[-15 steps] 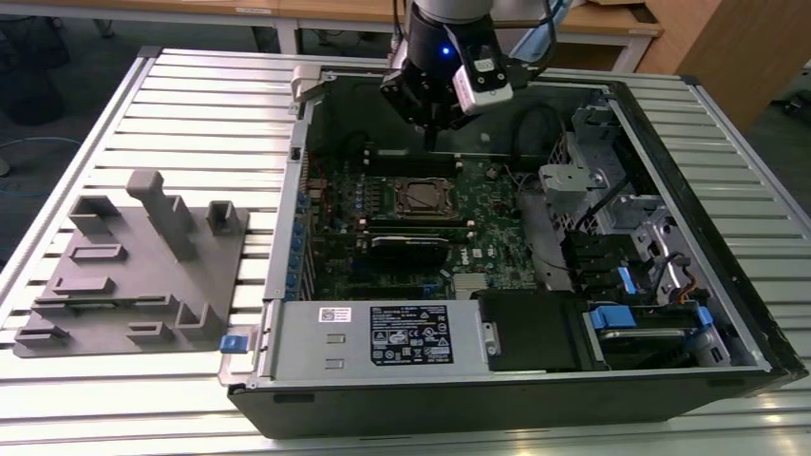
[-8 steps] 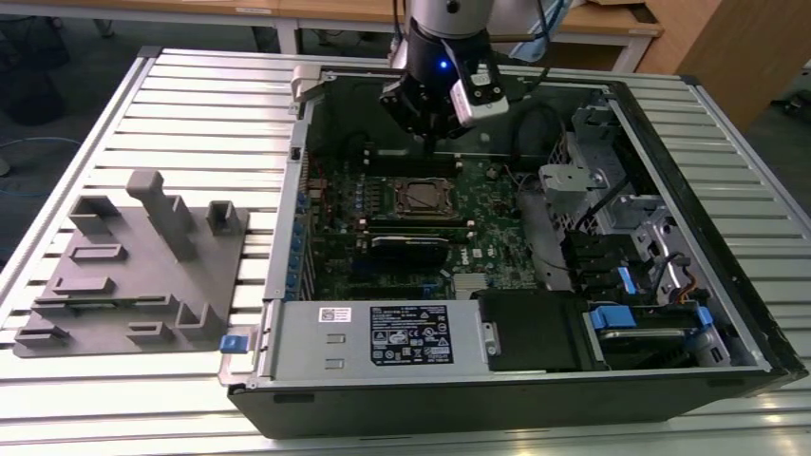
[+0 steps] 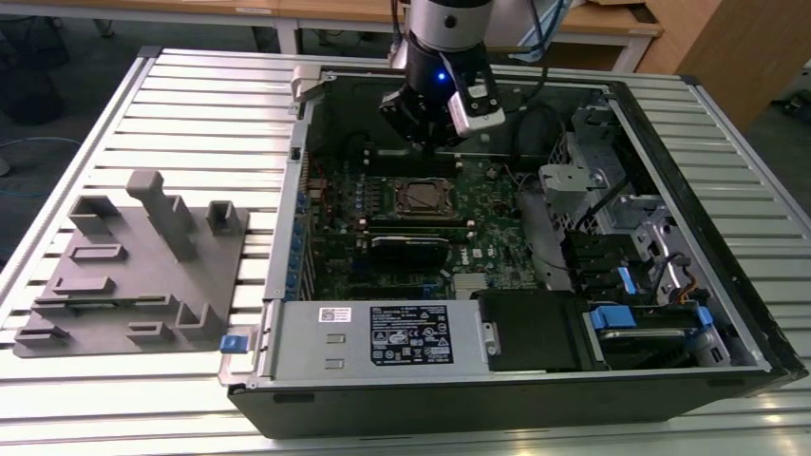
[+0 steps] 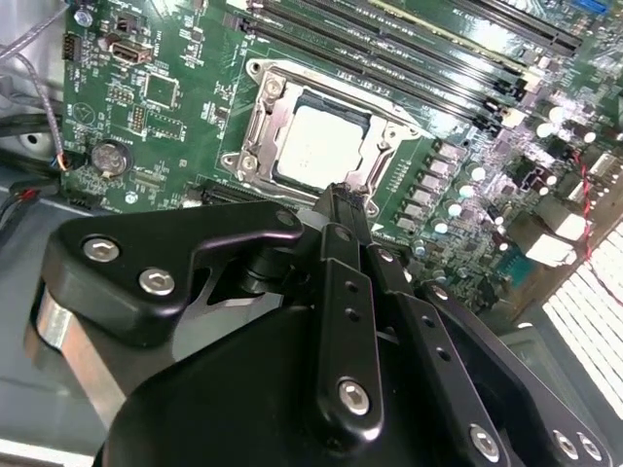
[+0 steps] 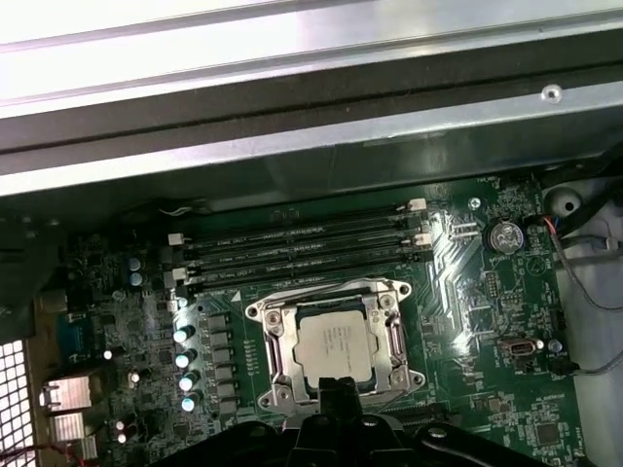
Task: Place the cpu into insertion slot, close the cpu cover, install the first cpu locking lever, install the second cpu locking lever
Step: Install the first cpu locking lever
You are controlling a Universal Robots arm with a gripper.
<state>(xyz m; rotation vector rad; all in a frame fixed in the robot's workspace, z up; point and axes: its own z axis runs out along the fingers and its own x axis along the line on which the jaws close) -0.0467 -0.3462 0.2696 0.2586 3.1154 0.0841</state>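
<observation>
The cpu lies in the insertion slot on the motherboard, with the cpu cover down around it. The gripper hovers just above the slot's edge, fingers clenched together, grasping nothing.

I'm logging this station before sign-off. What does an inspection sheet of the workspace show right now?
Surface: slatted metal table carrying an open computer case.
Job's things: cpu sits in the insertion slot; cpu cover lies closed around it, the chip showing through its window.
Clutter: grey fixture block on the table at the exterior view's left, apart from the case.
Grippers: gripper hangs over the motherboard, its tip near the socket's edge; jaws look together, holding nothing.
Cables: black bundles inside the case; thin red and black wires beside the board.
Surroundings: wooden desks behind the table.
</observation>
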